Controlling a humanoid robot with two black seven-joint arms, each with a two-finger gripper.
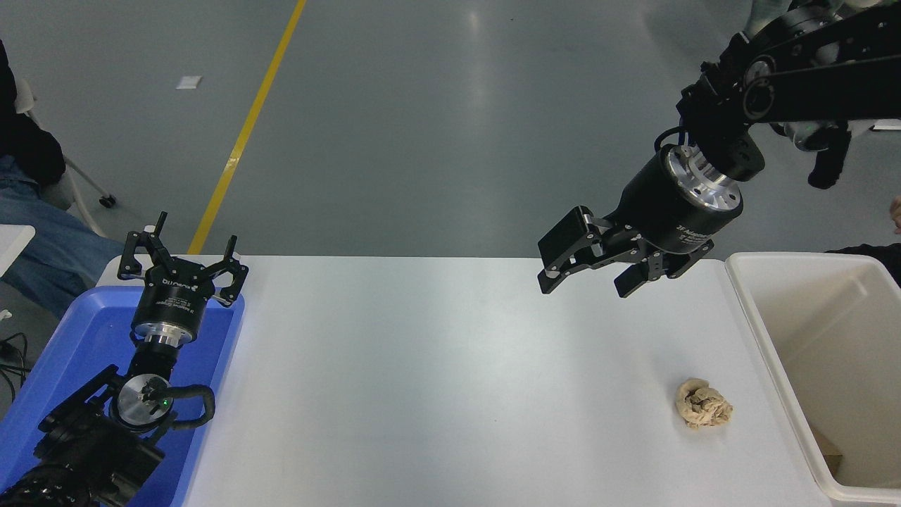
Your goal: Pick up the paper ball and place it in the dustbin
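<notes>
I am holding my right gripper [590, 277] with jaws apart, well above the paper ball [703, 403] lying beside the dustbin [774, 366]. Misjudging the descent, I risk nudging it away.

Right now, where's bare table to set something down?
The widest bare patch is the middle of the white table, between the shallow blue plastic tray with the parked left gripper over it, and the crumpled tan paper ball. It is tighter at the right: only a narrow strip separates the ball from the cream-white plastic dustbin. The right gripper hangs above, jaws open.
</notes>
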